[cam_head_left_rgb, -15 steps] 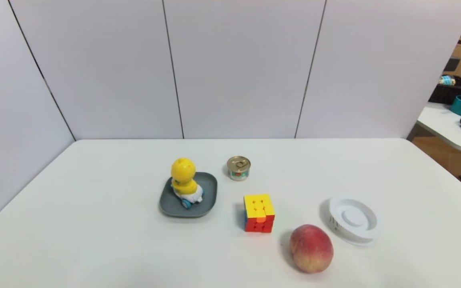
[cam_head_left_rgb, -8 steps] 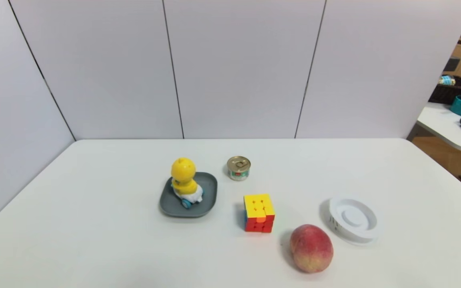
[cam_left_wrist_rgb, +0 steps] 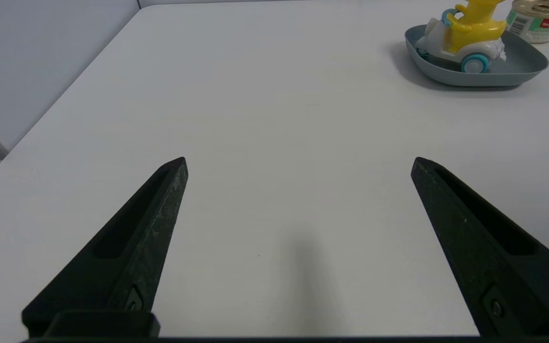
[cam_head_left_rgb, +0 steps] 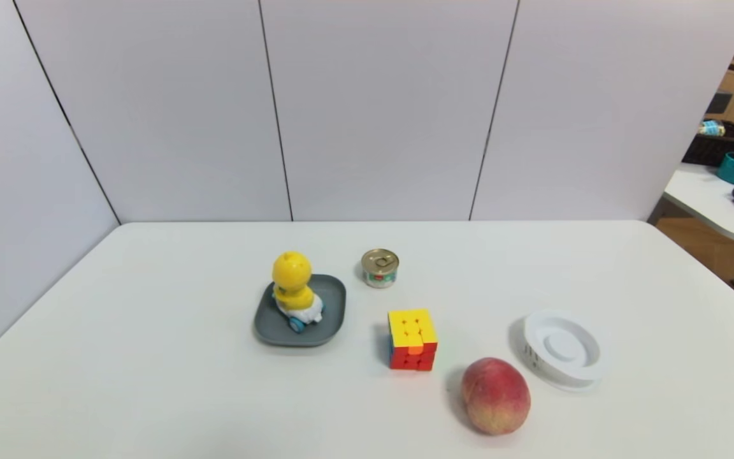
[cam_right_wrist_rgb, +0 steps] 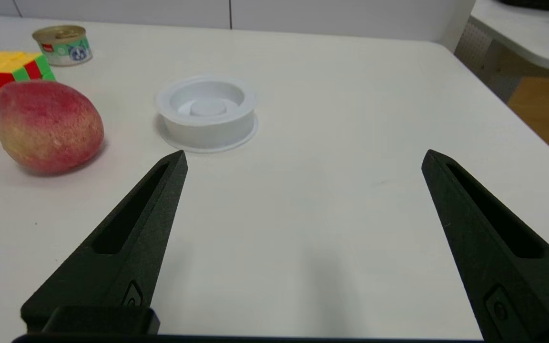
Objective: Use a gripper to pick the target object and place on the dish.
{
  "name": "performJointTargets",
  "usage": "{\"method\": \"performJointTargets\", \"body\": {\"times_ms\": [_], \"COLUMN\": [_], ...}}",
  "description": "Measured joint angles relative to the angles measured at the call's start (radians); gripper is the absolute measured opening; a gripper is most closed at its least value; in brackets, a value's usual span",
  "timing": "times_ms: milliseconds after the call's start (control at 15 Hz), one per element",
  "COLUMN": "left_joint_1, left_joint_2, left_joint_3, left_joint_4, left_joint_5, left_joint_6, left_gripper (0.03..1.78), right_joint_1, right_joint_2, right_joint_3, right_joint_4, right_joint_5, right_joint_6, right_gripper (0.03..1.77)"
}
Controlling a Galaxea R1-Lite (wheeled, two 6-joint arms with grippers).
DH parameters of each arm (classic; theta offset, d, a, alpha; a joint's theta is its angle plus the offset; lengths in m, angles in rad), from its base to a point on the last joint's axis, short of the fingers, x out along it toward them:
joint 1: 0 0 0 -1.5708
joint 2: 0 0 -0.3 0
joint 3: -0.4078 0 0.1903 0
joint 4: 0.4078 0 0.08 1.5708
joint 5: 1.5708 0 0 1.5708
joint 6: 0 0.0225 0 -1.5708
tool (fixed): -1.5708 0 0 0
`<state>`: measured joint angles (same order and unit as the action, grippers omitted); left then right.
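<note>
Low over the near table, left side: I see my left gripper (cam_left_wrist_rgb: 299,159) level above bare tabletop, its two black fingers (cam_left_wrist_rgb: 162,200) spread wide with nothing between them.
Right arm: my right gripper (cam_right_wrist_rgb: 303,155) sits level over the near right part of the table (cam_head_left_rgb: 150,370), fingers (cam_right_wrist_rgb: 157,200) wide apart and empty; neither arm appears in the head view.
Dish: the dark grey dish (cam_head_left_rgb: 331,312) lies left of centre in the head frame; in the left wrist frame it shows at the upper right (cam_left_wrist_rgb: 524,69).
Dish contents: the yellow duck toy (cam_head_left_rgb: 293,287) stands upright inside the dish on its white scooter with blue wheels, toward the dish's left half; in the left wrist frame (cam_left_wrist_rgb: 470,35) its head is cut off by the top edge.
White round container: it (cam_head_left_rgb: 563,347) sits at the right of the head frame, with only its own raised centre disc inside; in the right wrist frame (cam_right_wrist_rgb: 206,112) it is above and just beyond the left fingertip.
Can: a small tin can (cam_head_left_rgb: 380,268) stands just right of the dish's far corner, lid closed.
Loose items: the puzzle cube (cam_head_left_rgb: 412,339) is at the centre, and the peach (cam_head_left_rgb: 495,395) is at lower right, between cube and white container.
</note>
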<state>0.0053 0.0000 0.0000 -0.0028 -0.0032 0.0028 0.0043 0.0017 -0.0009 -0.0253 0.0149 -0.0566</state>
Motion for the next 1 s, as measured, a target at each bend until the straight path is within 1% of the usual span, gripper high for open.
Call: {"method": "performJointTargets", "body": {"times_ms": [67, 333, 1000], "left_joint_1": [0.0, 0.0, 0.0], "left_joint_2": [0.0, 0.0, 0.0], "left_joint_3": [0.0, 0.0, 0.0], "left_joint_4": [0.0, 0.0, 0.0], "left_joint_5": [0.0, 0.0, 0.0], "left_joint_6": [0.0, 0.0, 0.0], "left_gripper": [1.69, 1.69, 1.69], "right_joint_1": [0.0, 0.0, 0.0], "right_joint_2": [-0.002, -0.004, -0.004], "right_joint_3": [0.0, 0.0, 0.001], "right_joint_4": [0.023, 0.027, 0.028], "right_joint_5": [0.0, -0.002, -0.002], "right_joint_6": [0.001, 0.021, 0.018], "right_gripper": [1.7, 1.7, 1.71]}}
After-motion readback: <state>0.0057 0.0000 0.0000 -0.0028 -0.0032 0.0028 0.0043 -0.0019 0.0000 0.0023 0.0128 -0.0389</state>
